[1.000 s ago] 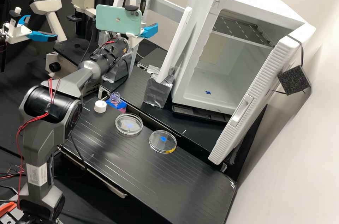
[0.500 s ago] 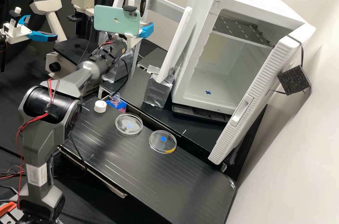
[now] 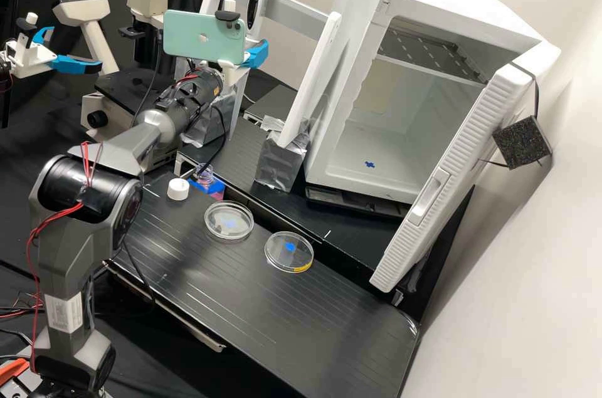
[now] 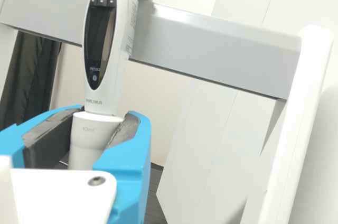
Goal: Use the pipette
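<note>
Here's the dark grey arm (image 3: 91, 191), bent at the elbow, its wrist (image 3: 188, 100) raised, the white gripper (image 3: 256, 54) up high, both blue fingers (image 4: 132, 166) clamped firmly in a grip.

Phone (image 3: 204, 38) hides much of hand (image 3: 256, 56) in high view. Pipette (image 4: 99, 49): upper end cropped by wrist view's edge, lower part behind hand. Arm (image 3: 164, 119) covers part of microscope (image 3: 83, 9). Second arm (image 3: 28, 58) cut at high view's left edge. Bottle's (image 3: 204, 177) fill level too small to tell.
</note>
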